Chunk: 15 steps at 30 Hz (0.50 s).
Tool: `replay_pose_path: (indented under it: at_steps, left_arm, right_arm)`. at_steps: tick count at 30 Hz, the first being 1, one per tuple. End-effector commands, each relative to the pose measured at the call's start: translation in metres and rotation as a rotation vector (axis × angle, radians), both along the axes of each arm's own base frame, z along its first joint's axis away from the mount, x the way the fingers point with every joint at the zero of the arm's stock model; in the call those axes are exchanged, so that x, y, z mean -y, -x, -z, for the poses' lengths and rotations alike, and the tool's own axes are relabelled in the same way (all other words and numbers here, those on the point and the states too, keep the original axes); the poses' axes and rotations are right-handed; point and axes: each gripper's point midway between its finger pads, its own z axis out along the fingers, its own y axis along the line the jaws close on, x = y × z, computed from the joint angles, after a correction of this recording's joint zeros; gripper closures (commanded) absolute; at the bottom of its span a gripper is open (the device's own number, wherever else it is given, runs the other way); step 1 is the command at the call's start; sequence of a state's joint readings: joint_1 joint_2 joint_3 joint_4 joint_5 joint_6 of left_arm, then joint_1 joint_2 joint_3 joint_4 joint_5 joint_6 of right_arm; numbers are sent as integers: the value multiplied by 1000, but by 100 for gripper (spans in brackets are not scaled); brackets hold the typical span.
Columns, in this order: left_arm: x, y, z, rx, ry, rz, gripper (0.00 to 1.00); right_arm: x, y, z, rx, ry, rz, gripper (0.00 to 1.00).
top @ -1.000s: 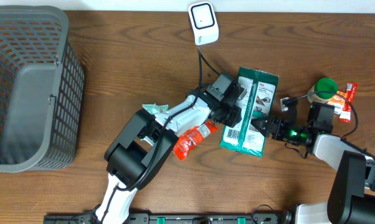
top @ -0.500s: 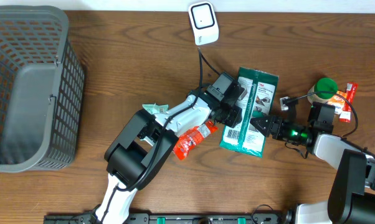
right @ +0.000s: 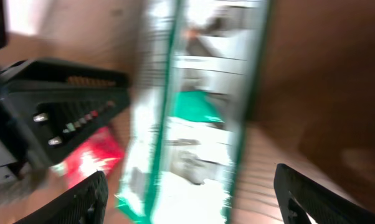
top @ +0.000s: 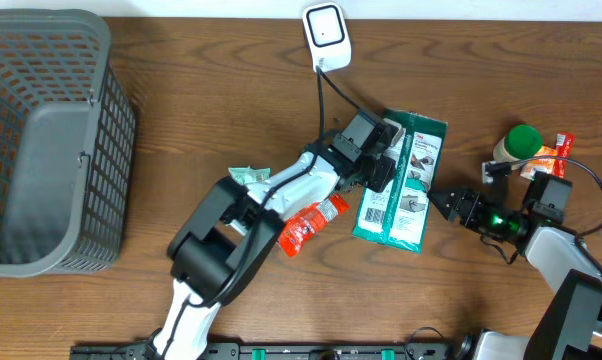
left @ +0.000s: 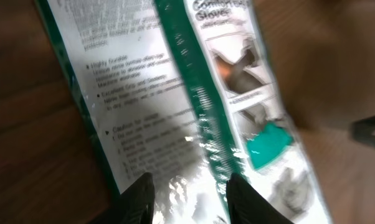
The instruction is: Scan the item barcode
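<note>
A green and white glove package [top: 406, 180] lies flat on the wooden table, with a barcode label [top: 375, 212] near its lower left corner. My left gripper [top: 386, 160] rests over the package's upper left edge. In the left wrist view my left gripper [left: 190, 199] is partly open, and the printed package [left: 175, 93] fills the frame between the fingers. My right gripper [top: 451, 205] is off the package's right edge. It [right: 197, 199] stands wide open, with the package [right: 194, 112] ahead of it. The white scanner [top: 326, 38] sits at the back of the table.
A grey basket [top: 101, 120] stands at the far left. A red packet [top: 306, 225] and a small green-white item [top: 246, 175] lie beside the left arm. A green-capped bottle [top: 522, 140] and an orange packet [top: 554, 160] sit at the right. The left arm's cable [top: 326, 95] runs toward the left gripper.
My right gripper has opened wider and drawn back to the right, away from the package. My left gripper has shifted up along the package's left edge.
</note>
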<state>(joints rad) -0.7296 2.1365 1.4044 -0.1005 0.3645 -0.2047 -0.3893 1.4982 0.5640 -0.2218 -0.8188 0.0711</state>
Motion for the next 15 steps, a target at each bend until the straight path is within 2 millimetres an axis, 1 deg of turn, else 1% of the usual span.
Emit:
replay_pose_path:
  at_steps: [1, 2, 5, 9, 11, 15]
  left_arm:
    - [1, -3, 29, -7, -36, 2, 61]
    - [0, -2, 39, -17, -45, 2, 61]
    - [-5, 3, 53, -53, -71, -3, 61]
    - [-11, 10, 68, -93, -107, -3, 61]
    - [-13, 12, 70, -101, -115, -3, 61]
    - [-13, 12, 71, -102, -115, -3, 61]
  right_arm:
    - [24, -2, 12, -37, 138, 60, 16]
    - [25, -1, 13, -41, 143, 63, 15]
    - [27, 4, 20, -86, 151, 78, 15]
    - [25, 13, 41, -181, 127, 102, 14]
    - [18, 14, 50, -204, 94, 87, 13]
    - [-2, 12, 61, -203, -22, 28, 12]
